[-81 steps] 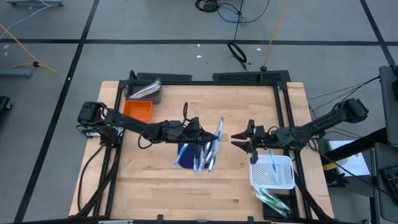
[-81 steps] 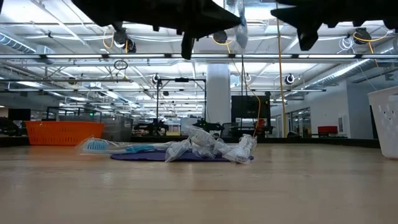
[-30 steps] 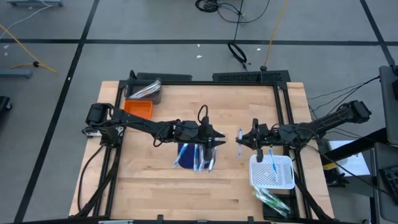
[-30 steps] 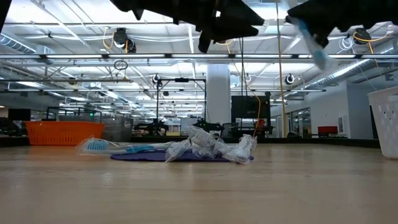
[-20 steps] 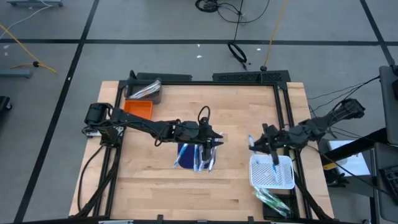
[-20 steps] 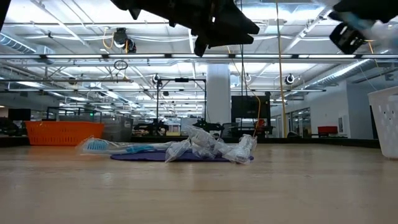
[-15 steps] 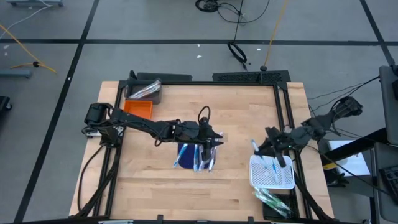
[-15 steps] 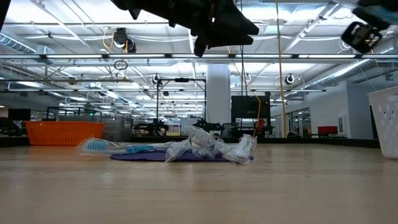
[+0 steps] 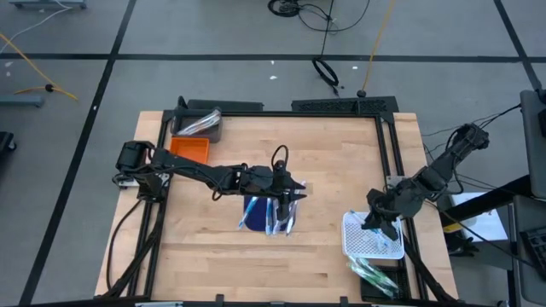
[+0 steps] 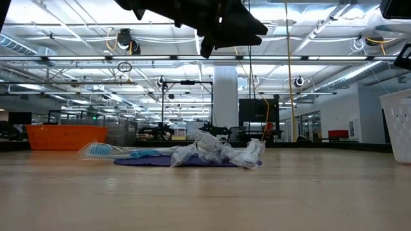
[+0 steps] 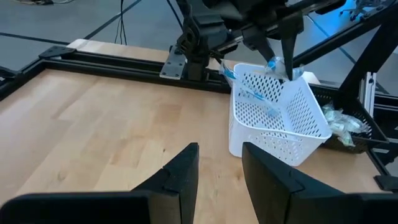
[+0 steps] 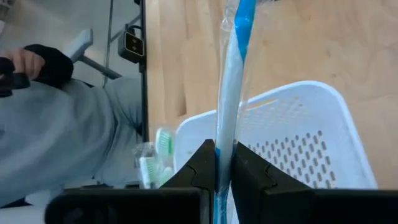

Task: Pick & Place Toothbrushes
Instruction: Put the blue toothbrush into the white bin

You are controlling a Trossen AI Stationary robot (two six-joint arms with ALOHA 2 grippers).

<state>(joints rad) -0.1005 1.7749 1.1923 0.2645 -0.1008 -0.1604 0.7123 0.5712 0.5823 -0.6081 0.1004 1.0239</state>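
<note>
- High view: we see the right end effector [image 9: 376, 223] at the lower right of the frame, over the upper edge of the white perforated plastic basket [image 9: 391, 249].
- Right wrist view: its fingers are clamped on a blue-and-white toothbrush in a clear wrapper [image 12: 231, 81]; the brush runs up the middle of the frame, crossing the basket's white rim [image 12: 298, 90].
- Left wrist view: the same held brush [image 11: 274, 64] hangs at the basket's far rim, upper centre-right; at least one more wrapped brush [image 11: 252, 94] lies inside the basket [image 11: 298, 118].
- High view: the left end effector [image 9: 296, 192] hovers at mid-frame, above the upper end of the dark blue mat [image 9: 253, 211] and the pile of wrapped toothbrushes [image 9: 280, 215] on it.
- Left wrist view: its two dark fingers [image 11: 179, 177] stand apart with light wooden surface [image 11: 93, 124] showing between them; nothing is held.
- Low view: the pile [image 10: 218, 153] sits at centre frame on the surface; one blue-headed brush [image 10: 103, 151] sticks out to its left.
- High view: an orange plastic bin [image 9: 189, 150] sits at the upper left of the surface.
- Right wrist view: a person's grey-trousered legs fill much of the left side of the frame.
</note>
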